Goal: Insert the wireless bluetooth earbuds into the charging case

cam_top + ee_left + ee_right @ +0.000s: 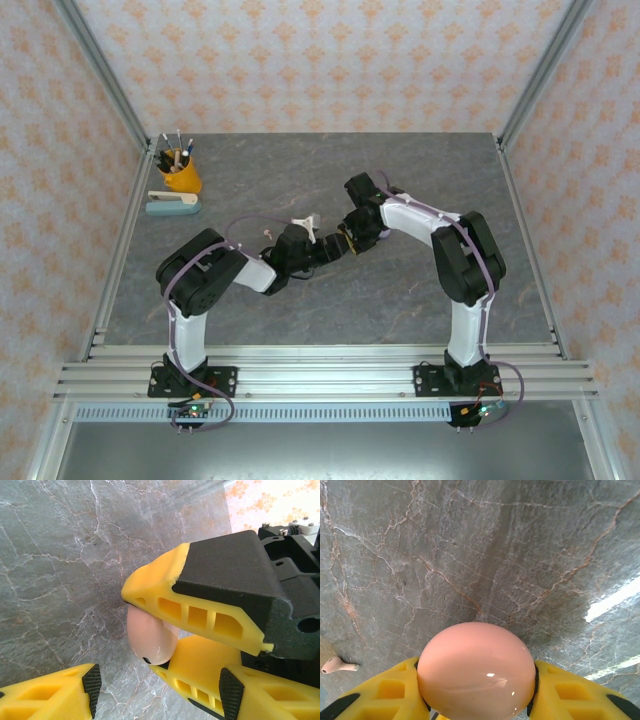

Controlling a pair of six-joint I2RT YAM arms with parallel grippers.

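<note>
Noted: right gripper (477, 667) pinches charging case (150, 640), dead ahead of spread left gripper (161, 687) (earbud (339, 666) lies apart, unheld).

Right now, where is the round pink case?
The pink case is squeezed in the right hand, near the middle of the table, right beside the left hand.
</note>
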